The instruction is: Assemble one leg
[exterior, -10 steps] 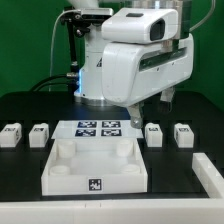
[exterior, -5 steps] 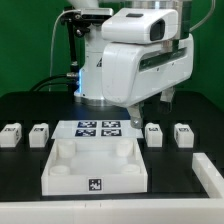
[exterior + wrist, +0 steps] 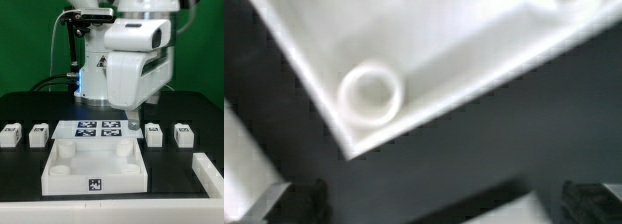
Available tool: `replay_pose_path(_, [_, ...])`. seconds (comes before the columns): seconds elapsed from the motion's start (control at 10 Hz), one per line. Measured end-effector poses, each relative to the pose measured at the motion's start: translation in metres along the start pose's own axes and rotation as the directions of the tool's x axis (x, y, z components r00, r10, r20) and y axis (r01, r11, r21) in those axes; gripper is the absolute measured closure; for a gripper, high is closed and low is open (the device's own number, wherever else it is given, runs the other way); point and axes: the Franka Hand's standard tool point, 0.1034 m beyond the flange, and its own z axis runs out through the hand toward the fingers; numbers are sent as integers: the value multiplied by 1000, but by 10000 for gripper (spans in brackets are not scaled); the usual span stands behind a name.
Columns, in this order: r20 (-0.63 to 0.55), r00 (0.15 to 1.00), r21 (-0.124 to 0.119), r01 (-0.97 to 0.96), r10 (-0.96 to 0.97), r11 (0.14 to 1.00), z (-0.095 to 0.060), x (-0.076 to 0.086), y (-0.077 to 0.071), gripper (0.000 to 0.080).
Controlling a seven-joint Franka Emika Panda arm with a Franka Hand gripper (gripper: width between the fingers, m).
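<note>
Legs [image 3: 153, 134] lie loose on the table, four alike, none of them held.

The arm [image 3: 135, 60] fills the upper middle of the exterior view, its white body hanging over the far side of the black table [image 3: 25, 170]. Nearer the camera the panel [image 3: 97, 165] lies flat, with raised corners and a small marker on its front face. Just behind it, close to its far edge, is the marker board [image 3: 100, 128]. At the exterior view's right edge a white piece [image 3: 210, 175] is cut off by the frame, and I cannot tell what it is.

The small blocks stand in a row level with the marker board. Two are on the exterior view's left, one leg at the end [image 3: 11, 135] and one further in [image 3: 39, 133]. Two are on its right, the first-named and an outer one [image 3: 183, 133].

The wrist view shows a corner of the panel with a round socket [image 3: 370, 92]. The claw [image 3: 441, 203] has its fingertips [image 3: 295, 200] spread wide, with dark table and part of a white piece between them and nothing gripped.
</note>
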Motion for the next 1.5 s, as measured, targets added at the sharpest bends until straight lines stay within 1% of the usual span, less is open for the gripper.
replay_pose_path(0.1, [-3, 990, -4, 138, -138, 990, 9, -21, -16, 149])
replay_pose_path(0.2, [-7, 963, -8, 270, -270, 963, 21, -40, -29, 149])
replay_pose_path(0.3, [-9, 930, -14, 366, -366, 930, 30, -54, -38, 149])
replay_pose_path(0.4, [-13, 919, -11, 395, -395, 919, 39, -67, -46, 149])
replay_pose_path(0.5, [-18, 926, -15, 378, -378, 926, 49, -76, -53, 149])
replay_pose_path(0.6, [-23, 932, -18, 362, -363, 932, 58, -84, -56, 149])
replay_pose_path(0.7, [-27, 935, -6, 354, -354, 935, 67, -87, -56, 149])
replay_pose_path(0.8, [-31, 936, -1, 350, -350, 937, 75, -85, -50, 149])
replay_pose_path(0.9, [-33, 936, -5, 349, -349, 937, 77, -83, -44, 149])
replay_pose_path(1.0, [-33, 937, -5, 348, -348, 938, 77, -83, -44, 149])
replay_pose_path(1.2, [-33, 938, -3, 346, -346, 938, 78, -84, -44, 411])
replay_pose_path(1.3, [-33, 938, -3, 345, -345, 939, 78, -84, -44, 411])
replay_pose_path(1.4, [-32, 938, -3, 345, -344, 939, 78, -84, -44, 595])
replay_pose_path(1.5, [-32, 938, -3, 344, -344, 939, 78, -84, -44, 727])
